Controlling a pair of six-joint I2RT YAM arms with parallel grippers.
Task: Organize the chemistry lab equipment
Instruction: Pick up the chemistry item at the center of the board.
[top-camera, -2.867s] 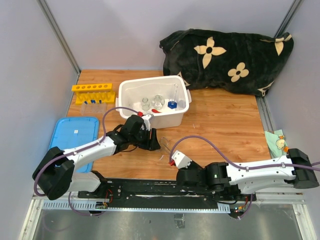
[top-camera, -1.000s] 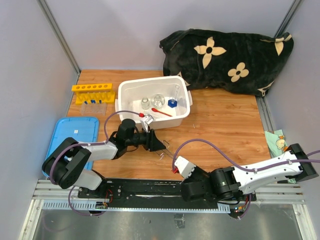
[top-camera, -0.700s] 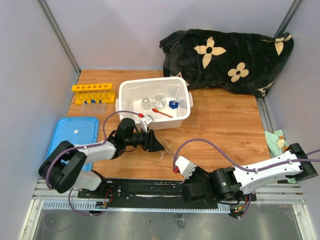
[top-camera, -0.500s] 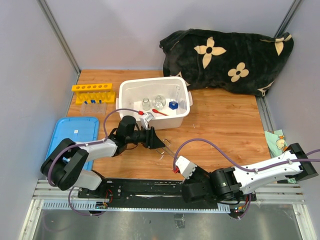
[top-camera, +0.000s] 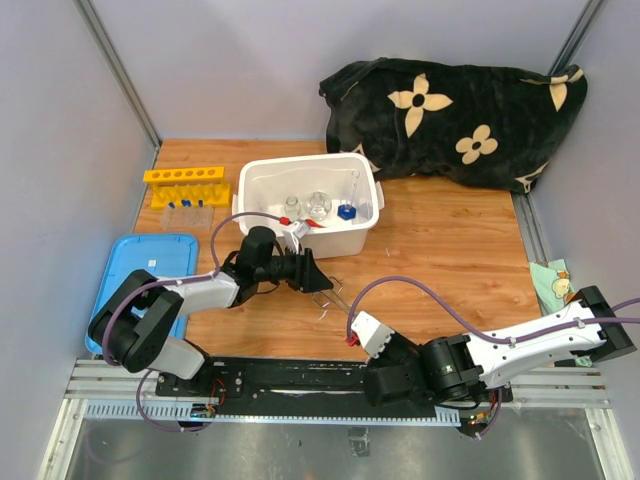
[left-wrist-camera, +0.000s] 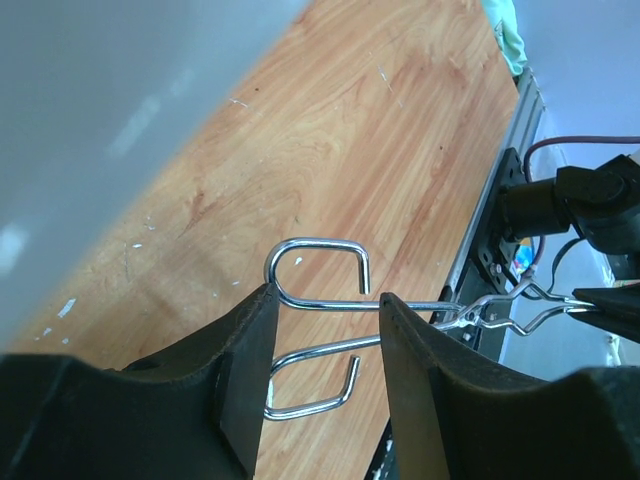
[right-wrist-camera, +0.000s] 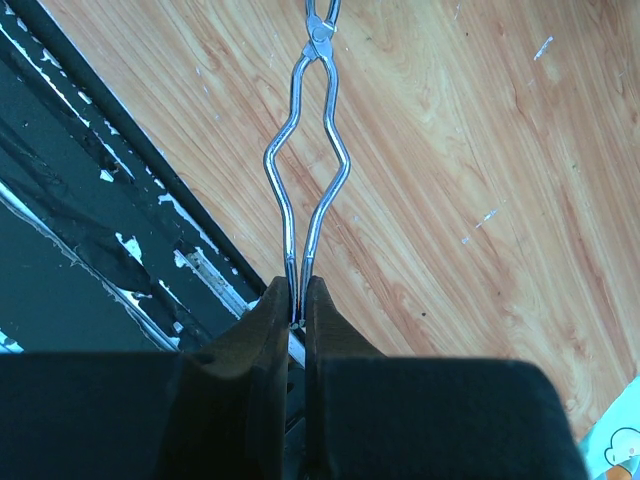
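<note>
right gripper (right-wrist-camera: 297, 310) pinched metal tweezers (right-wrist-camera: 308, 150) by their tips | left gripper (left-wrist-camera: 322, 345) spread around tweezers' looped handles | tweezers just before white bin (top-camera: 262, 180)

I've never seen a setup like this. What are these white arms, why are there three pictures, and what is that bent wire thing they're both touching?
These are two robot arms bolted at the near edge of a wooden table. One picture looks down from above; the other two come from small cameras on each arm's wrist, so you see its own fingers up close.

The wire thing is a pair of metal tongs. The right end effector is shut on its jaw tips. The left end effector has its fingers on either side of the looped handles.

Also on the table: a white bin holding small glassware, a yellow tube rack, a blue lid and a black flowered blanket at the back.
</note>
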